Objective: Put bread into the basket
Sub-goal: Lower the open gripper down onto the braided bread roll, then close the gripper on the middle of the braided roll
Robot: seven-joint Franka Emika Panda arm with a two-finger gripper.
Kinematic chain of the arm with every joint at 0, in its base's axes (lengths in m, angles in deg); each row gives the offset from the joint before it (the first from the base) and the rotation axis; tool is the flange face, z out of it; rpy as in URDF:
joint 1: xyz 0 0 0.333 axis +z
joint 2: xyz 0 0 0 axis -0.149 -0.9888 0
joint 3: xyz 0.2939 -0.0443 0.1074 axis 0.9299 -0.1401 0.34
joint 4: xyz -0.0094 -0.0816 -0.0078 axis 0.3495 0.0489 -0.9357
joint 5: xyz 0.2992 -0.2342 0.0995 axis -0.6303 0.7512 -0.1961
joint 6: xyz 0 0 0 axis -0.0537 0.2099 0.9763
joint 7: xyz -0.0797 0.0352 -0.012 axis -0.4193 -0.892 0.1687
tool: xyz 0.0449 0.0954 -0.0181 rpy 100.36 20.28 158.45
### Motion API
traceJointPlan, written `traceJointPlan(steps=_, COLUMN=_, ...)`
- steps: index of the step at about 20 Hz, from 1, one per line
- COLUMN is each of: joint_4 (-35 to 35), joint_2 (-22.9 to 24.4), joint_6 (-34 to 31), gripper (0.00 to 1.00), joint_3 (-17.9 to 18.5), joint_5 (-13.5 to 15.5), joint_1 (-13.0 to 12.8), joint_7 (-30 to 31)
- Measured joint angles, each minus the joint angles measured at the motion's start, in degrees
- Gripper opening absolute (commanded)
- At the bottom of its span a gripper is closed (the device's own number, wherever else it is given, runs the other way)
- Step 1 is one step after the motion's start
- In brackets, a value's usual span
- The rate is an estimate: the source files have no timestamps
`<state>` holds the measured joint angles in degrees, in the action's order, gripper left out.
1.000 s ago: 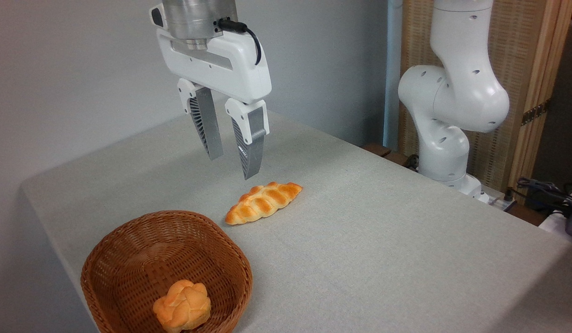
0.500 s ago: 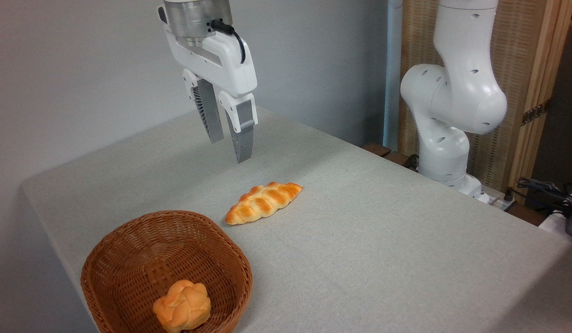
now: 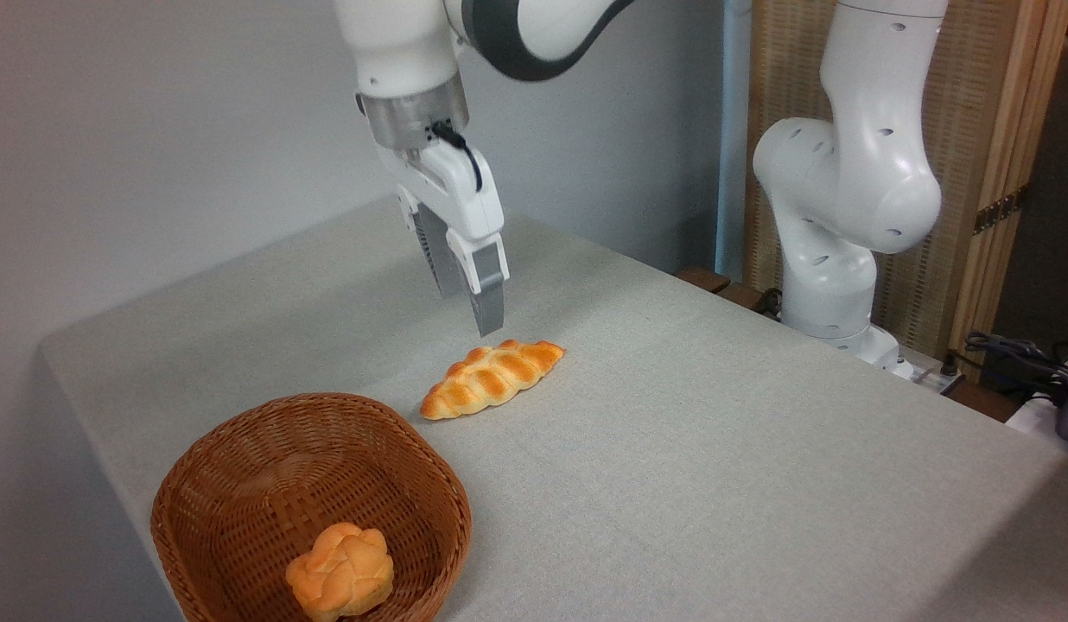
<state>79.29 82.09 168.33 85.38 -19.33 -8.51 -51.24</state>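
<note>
1. The gripper (image 3: 473, 313) hangs from the arm (image 3: 845, 199) above the table (image 3: 715, 449), fingers pointing down, tips just above and behind the far part of the bread (image 3: 492, 378) and clear of it.
2. From this side one finger (image 3: 489, 289) almost covers the other, but they are spread wide apart. Nothing is held between them.
3. One black cable (image 3: 465, 155) loops on the gripper's white body, below the metal wrist ring.
4. One bread lies flat on the table near the middle, its length running from near left to far right, with one pointed end toward the basket (image 3: 240, 458) and the other toward the arm's base.
5. The bread is outside the basket, just beyond its far right rim, with a narrow strip of cloth showing between them.
6. One basket stands at the near left corner of the table, upright, its near edge cut off by the frame.
7. Inside the basket lies one bun (image 3: 340, 572), round and knotted, resting on the floor near the near right wall. The basket holds nothing else.
8. The arm's white base stands at the far right, beyond the table edge.
9. Behind the base is a woven screen (image 3: 975, 130) in a wooden frame.
10. Dark cables (image 3: 1018, 354) lie at the right edge of the picture.
</note>
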Motion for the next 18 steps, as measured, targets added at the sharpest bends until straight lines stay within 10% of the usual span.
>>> traceJointPlan(steps=14, joint_4=5.64, joint_2=-7.57, joint_6=9.69, gripper=1.0, joint_3=-1.6, joint_5=-0.03, joint_1=-1.64, joint_7=0.0)
traceJointPlan(steps=18, joint_4=5.58, joint_2=-7.61, joint_6=9.7, gripper=0.8, joint_3=-1.6, joint_5=-0.04, joint_1=-1.64, joint_7=0.0)
